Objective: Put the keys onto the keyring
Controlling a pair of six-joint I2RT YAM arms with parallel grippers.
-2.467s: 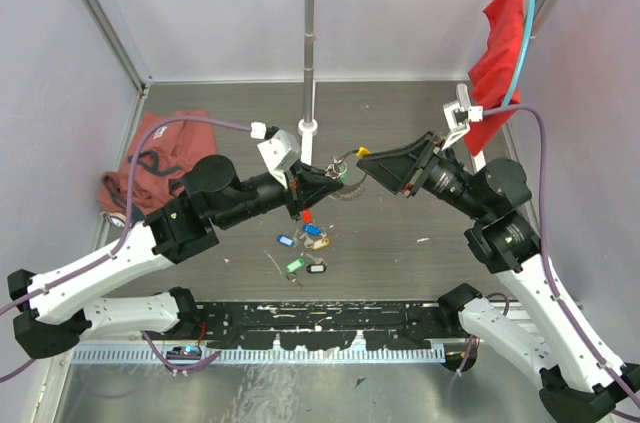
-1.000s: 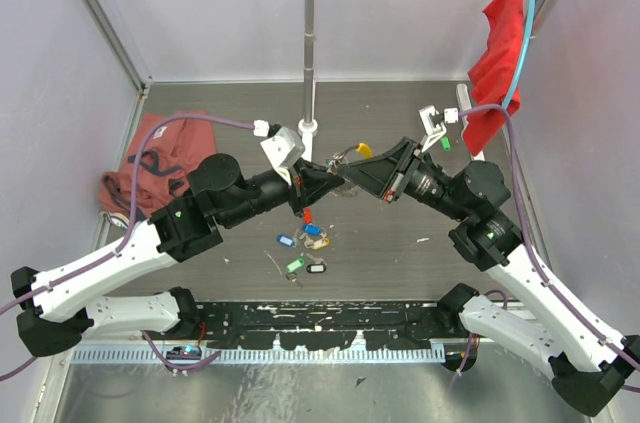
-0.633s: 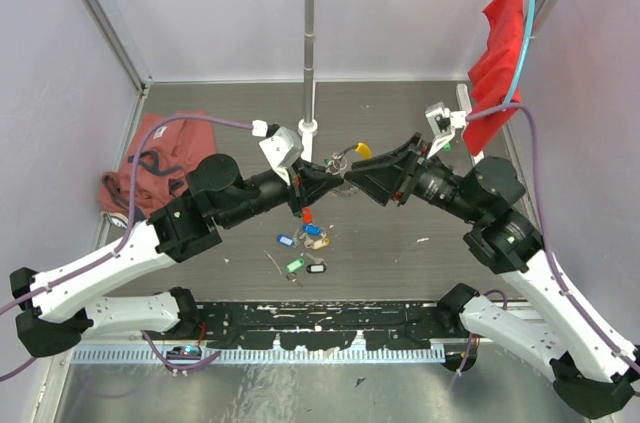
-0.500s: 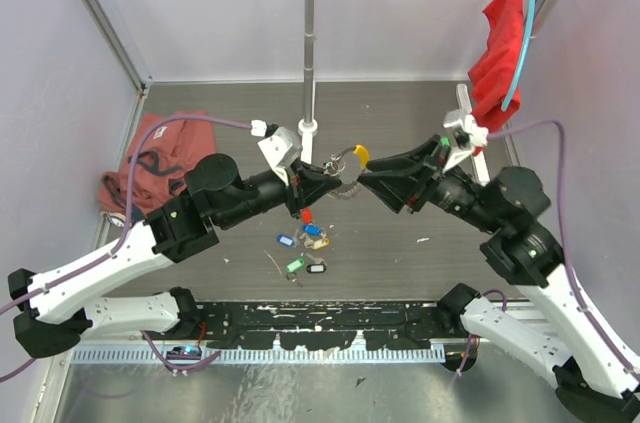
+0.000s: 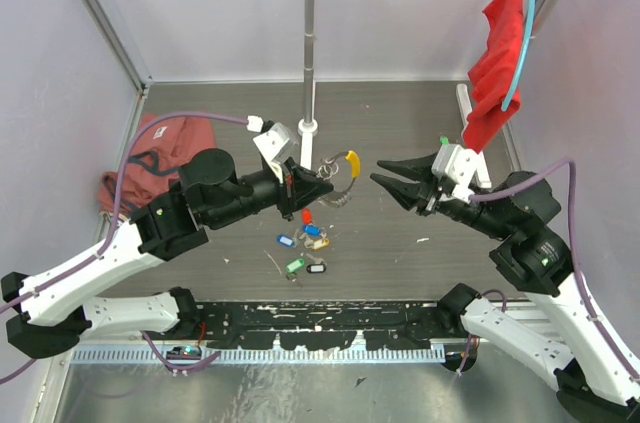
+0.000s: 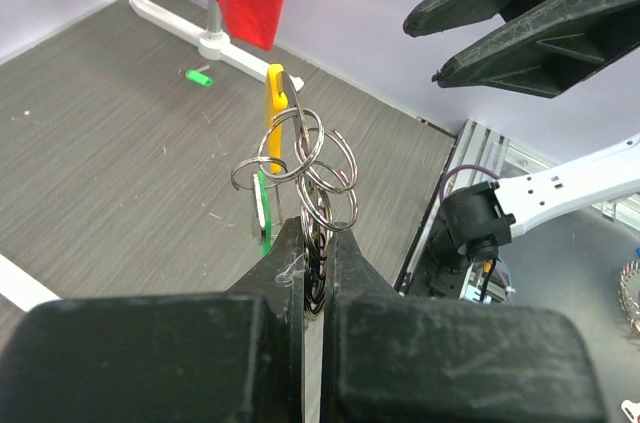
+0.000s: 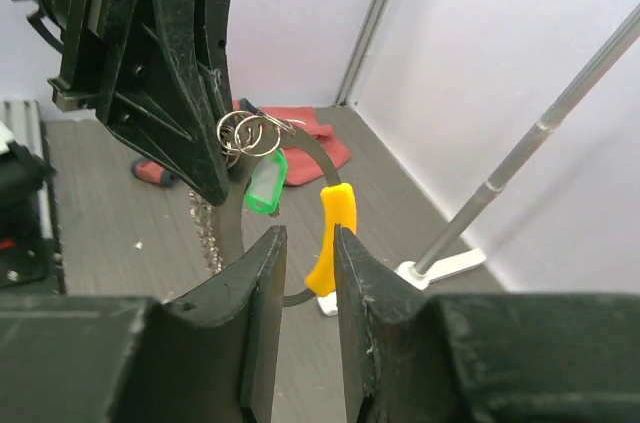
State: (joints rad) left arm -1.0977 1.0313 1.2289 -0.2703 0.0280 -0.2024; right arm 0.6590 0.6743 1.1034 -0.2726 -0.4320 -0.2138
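L tool (image 6: 318, 243) pressed tight, pinching keyring (image 7: 331, 228) + small rings, held up off surface (image 5: 400, 123). Green-tag key (image 7: 265, 189) hangs on it. R tool (image 5: 377, 171) part spread, empty, near keyring, not touching. Other keys (image 5: 313, 231) loose on surface under L tool.

Looks like a robotics lab test cell. Shows in the bare pale walls (image 5: 220, 3) and aluminium frame post (image 5: 100, 15) behind and left of the metal stand (image 5: 309, 43), the scuffed grey surface (image 5: 400, 113) at its foot, the left arm (image 5: 100, 263) and right arm (image 5: 575, 308) bolted in front of it trailing purple cables (image 5: 200, 118), and the slotted mounting rail (image 5: 250, 353) farthest in front.
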